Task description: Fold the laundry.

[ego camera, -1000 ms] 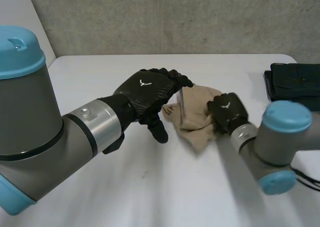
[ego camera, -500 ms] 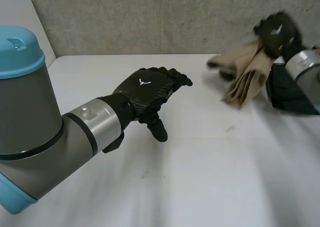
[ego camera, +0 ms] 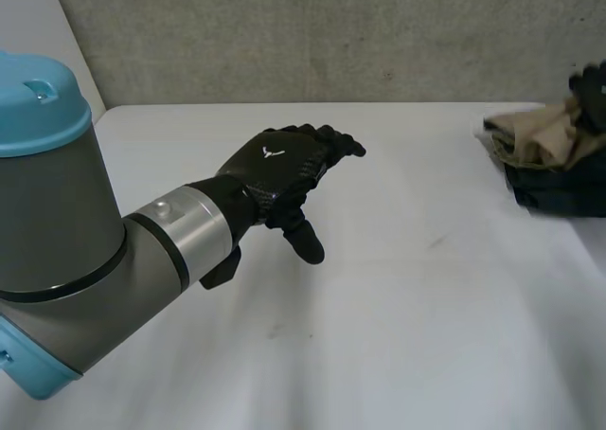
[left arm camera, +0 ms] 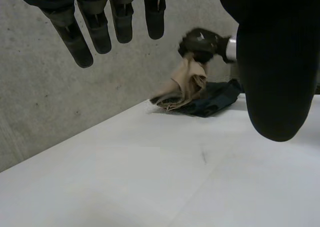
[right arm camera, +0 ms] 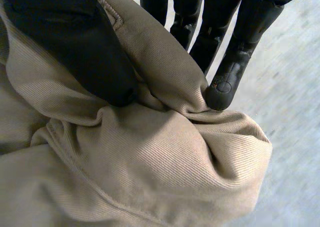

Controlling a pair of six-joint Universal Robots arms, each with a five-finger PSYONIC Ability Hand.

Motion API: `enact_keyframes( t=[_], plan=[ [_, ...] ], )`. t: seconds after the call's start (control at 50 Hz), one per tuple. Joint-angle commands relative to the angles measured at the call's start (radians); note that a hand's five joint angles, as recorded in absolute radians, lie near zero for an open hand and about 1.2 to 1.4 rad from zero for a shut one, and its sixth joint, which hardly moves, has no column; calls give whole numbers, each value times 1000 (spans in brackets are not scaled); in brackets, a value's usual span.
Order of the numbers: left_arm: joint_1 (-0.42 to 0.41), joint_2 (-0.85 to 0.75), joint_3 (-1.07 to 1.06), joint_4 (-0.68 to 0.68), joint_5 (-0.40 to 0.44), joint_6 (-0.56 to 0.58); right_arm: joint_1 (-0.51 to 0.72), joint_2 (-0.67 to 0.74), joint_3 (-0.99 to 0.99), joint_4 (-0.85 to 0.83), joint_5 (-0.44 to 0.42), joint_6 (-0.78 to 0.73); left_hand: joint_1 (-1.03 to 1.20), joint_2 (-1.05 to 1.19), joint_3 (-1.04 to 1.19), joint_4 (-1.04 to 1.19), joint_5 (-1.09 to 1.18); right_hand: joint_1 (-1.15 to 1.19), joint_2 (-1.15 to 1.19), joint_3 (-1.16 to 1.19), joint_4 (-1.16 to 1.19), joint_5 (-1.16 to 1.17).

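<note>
A tan cloth (ego camera: 538,134) hangs bunched from my right hand over a dark folded stack (ego camera: 559,188) at the table's far right. My right hand (ego camera: 594,89) is above it at the cloth's upper end. In the right wrist view the thumb (right arm camera: 75,47) and fingers (right arm camera: 227,62) pinch a fold of the tan cloth (right arm camera: 150,162). My left hand (ego camera: 279,165) hovers over the middle of the table with its fingers straight and nothing in it. Beyond the left hand's fingers (left arm camera: 95,27), the right hand (left arm camera: 202,42) holds the tan cloth (left arm camera: 184,84) over the dark stack (left arm camera: 212,102).
The white table (ego camera: 379,307) stretches between the two hands. A grey wall (ego camera: 331,32) stands behind the table's far edge. The left arm (ego camera: 76,241) reaches in from the near left.
My right hand has carried the tan cloth from the table's middle to the far right, over the dark stack. The left hand has stayed where it was, open.
</note>
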Motion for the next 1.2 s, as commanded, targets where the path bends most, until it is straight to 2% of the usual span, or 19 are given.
enact_keyframes(
  t=[0.02,0.18,0.2,0.24,0.26,0.38,0.46,0.48,0.54,0.56,0.62,0.7,0.78,0.82,0.98,1.2],
  plan=[
    [0,-5,-5,2,1,1,-100,-10,184,-55,-104,-145,-14,-8,-3,-4,1,407,229,215,192,241],
    [1,-3,-5,1,0,1,-126,-111,261,3,-123,-156,-14,-8,-3,-4,1,405,228,213,190,240],
    [1,-3,-5,1,0,1,-126,-149,291,35,-121,-151,-14,-8,-3,-4,1,-231,-409,-423,-446,-397],
    [0,-2,-4,1,0,1,-124,-198,324,66,-107,-151,-14,-8,-3,-4,1,-743,-921,-935,-958,-909],
    [0,-2,-4,1,0,-1,-123,-224,336,82,-104,-151,-14,-8,-3,-4,1,-815,-992,-1007,-1029,-980],
    [0,4,-1,1,0,1,-101,-396,413,183,-71,-102,-14,-8,-3,-4,1,-815,-992,-1007,-1029,-980],
    [0,14,1,1,-5,1,-20,-514,437,223,24,10,-11,-5,0,-1,4,-815,-992,-1007,-1029,-980],
    [-2,15,3,1,-8,1,10,-565,449,232,75,56,-11,-5,0,-1,4,-815,-992,-1007,-1029,-980],
    [1,37,4,1,-23,1,56,-637,476,254,155,126,-11,-5,0,-1,4,-815,-992,-1007,-1029,-980],
    [7,56,3,2,-38,1,88,-677,504,267,202,175,-14,-8,-3,-4,1,-815,-992,-1007,-1029,-980],
    [27,95,1,16,-83,2,160,-757,569,295,265,251,-17,-11,-6,-7,-2,-815,-992,-1007,-1029,-980],
    [73,152,-10,51,-162,2,294,-898,684,313,322,314,-32,-26,-20,-21,-17,-815,-992,-1007,-1029,-980],
    [142,228,-66,102,-262,11,404,-967,811,304,372,331,-46,-40,-35,-36,-32,-815,-992,-1007,-1029,-980],
    [164,244,-86,120,-282,16,443,-987,856,304,403,331,-46,-40,-35,-36,-32,-815,-992,-1007,-1029,-980],
    [263,262,-191,143,-282,11,569,-1064,1008,283,593,325,-49,-43,-38,-39,-35,-815,-992,-1007,-1029,-980],
    [274,251,-235,179,-285,1,555,-1067,1060,252,604,335,-62,-56,-51,-51,-47,-815,-992,-1007,-1029,-980]
  ],
)
